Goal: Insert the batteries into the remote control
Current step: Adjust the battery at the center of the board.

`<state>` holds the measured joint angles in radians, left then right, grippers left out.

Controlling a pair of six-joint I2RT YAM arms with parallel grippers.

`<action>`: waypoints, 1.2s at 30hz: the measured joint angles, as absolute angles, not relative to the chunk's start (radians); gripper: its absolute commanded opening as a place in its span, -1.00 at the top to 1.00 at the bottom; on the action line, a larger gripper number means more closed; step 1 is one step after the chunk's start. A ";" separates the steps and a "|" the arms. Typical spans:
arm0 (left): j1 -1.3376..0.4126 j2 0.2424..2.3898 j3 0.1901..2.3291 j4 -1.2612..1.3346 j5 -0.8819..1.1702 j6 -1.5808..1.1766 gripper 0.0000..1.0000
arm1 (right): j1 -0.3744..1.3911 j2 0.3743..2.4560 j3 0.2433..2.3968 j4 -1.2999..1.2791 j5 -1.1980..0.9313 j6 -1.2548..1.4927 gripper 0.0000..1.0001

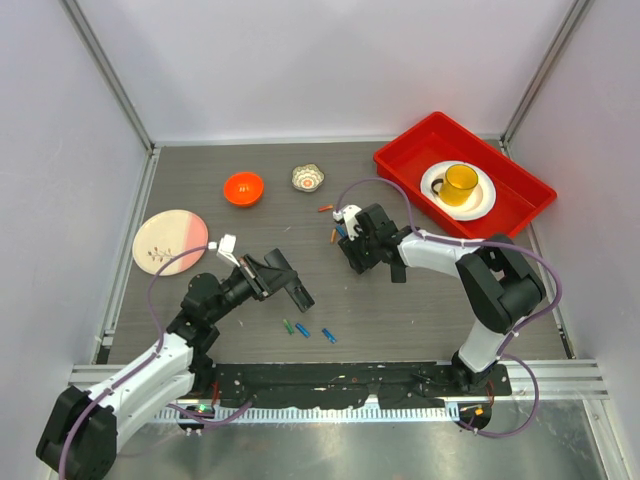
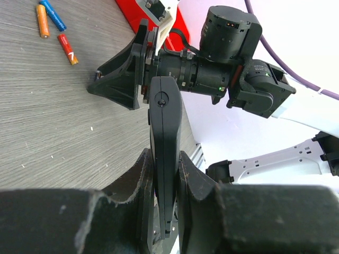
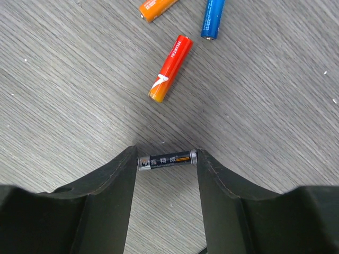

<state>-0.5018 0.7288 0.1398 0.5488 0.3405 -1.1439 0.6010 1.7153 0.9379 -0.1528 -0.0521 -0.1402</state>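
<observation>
The black remote control (image 2: 165,132) stands on edge between the pads of my left gripper (image 2: 165,159), which is shut on it; in the top view it sticks out right of that gripper (image 1: 262,277). My right gripper (image 3: 167,161) is low over the table, its fingertips pressed on both ends of a black battery (image 3: 167,159). Just beyond it lie a red battery (image 3: 169,67), an orange one (image 3: 158,7) and a blue one (image 3: 213,18). In the top view the right gripper (image 1: 348,250) is at mid-table. Three more batteries (image 1: 303,330), green and blue, lie nearer the front.
An orange bowl (image 1: 243,187) and a small patterned dish (image 1: 308,177) stand at the back. A pink plate (image 1: 170,241) lies at the left. A red bin (image 1: 520,170) at the back right holds a white plate with a yellow mug (image 1: 460,184).
</observation>
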 measured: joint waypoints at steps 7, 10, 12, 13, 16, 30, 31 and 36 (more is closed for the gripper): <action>-0.502 0.719 0.135 0.549 0.340 -1.144 0.99 | 0.601 1.715 0.937 -0.152 -0.054 -0.131 0.23; -0.502 0.717 0.133 0.549 0.340 -1.143 1.00 | 0.601 1.713 0.934 -0.149 -0.039 -0.092 0.36; -0.502 0.717 0.133 0.549 0.340 -1.144 1.00 | 0.602 1.705 0.923 -0.138 -0.010 -0.045 0.42; -0.502 0.718 0.133 0.549 0.340 -1.143 1.00 | 0.602 1.695 0.910 -0.132 0.009 -0.015 0.42; -0.502 0.719 0.133 0.549 0.340 -1.143 1.00 | 0.602 1.660 0.873 -0.132 0.077 0.106 0.42; -0.502 0.729 0.133 0.547 0.331 -1.144 1.00 | 0.632 1.575 0.794 -0.129 0.339 0.739 0.38; -0.502 0.727 0.133 0.546 0.331 -1.144 1.00 | 0.636 1.575 0.792 -0.131 0.348 0.760 0.38; -0.502 0.718 0.133 0.539 0.322 -1.144 1.00 | 0.673 1.620 0.820 -0.159 0.408 0.833 0.38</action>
<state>-0.5018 0.7181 0.1329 0.5388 0.3218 -1.1439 0.6731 1.6196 0.8196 -0.1593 0.4080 0.8333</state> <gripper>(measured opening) 0.212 0.503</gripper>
